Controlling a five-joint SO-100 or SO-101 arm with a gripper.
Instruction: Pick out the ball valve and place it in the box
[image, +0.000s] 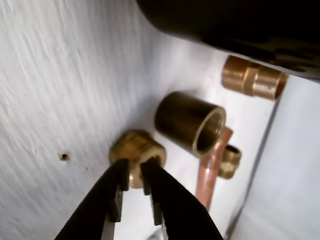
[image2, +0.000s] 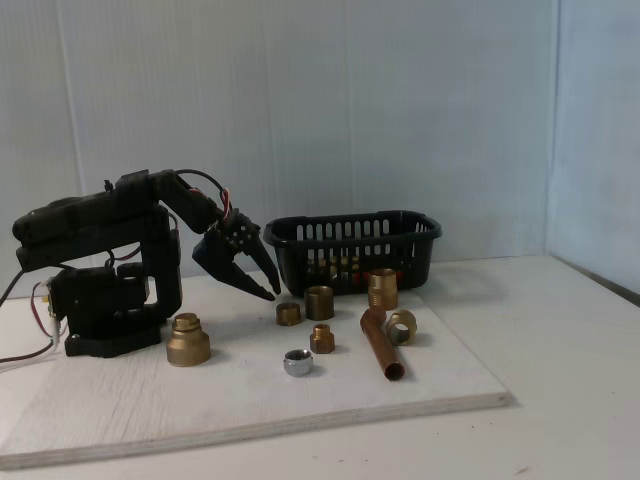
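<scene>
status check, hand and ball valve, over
Hand slightly open, empty, by small brass fitting. Red and brass behind box slots, likely ball valve. Nothing blocking.

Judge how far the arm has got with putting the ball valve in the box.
Probably done: brass and a hint of red, likely the ball valve, show through the slots of the box, though mostly hidden. In hand: nothing; the gripper is empty, jaws slightly apart, by a plain brass fitting. Left: seemingly just pulling the arm back.
</scene>
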